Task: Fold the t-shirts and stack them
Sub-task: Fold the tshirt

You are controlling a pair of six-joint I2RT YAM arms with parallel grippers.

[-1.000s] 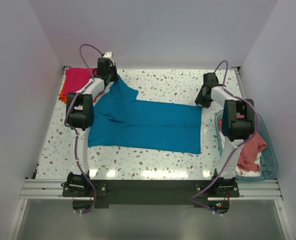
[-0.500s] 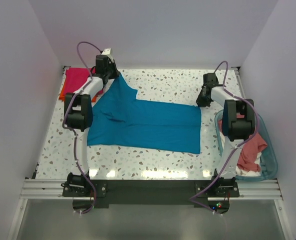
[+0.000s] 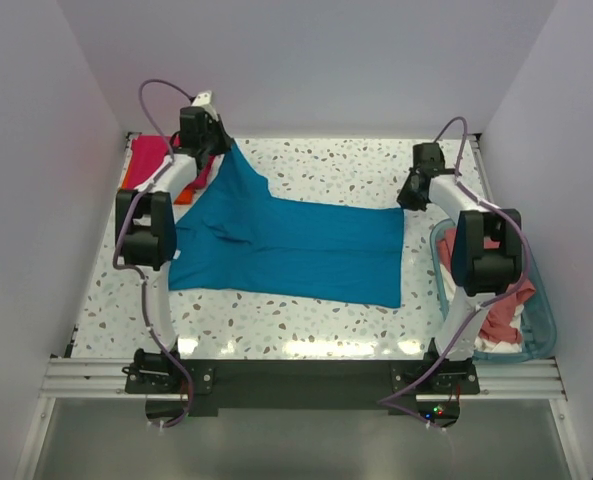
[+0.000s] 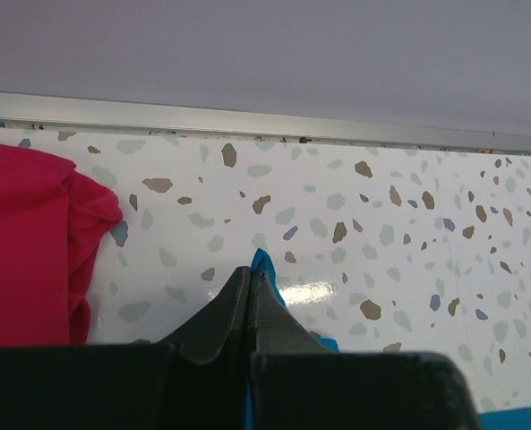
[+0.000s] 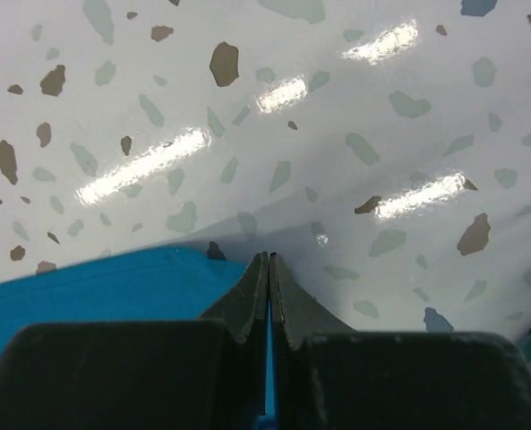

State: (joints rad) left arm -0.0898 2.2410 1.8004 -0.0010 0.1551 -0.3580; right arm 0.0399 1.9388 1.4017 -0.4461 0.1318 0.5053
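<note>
Pulled farther back than a second ago, one teal shirt spans the table. One basket holds one salmon shirt; one magenta shirt and one orange shirt lie far left. Both arms reach far back; left gripper and right gripper each pinch a teal shirt corner, jaws closed.

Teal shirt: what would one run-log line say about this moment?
left fingers: shut on teal shirt, far-left corner raised | right fingers: shut on far-right corner | rest: flat on table | basket: pink cloth inside
</note>
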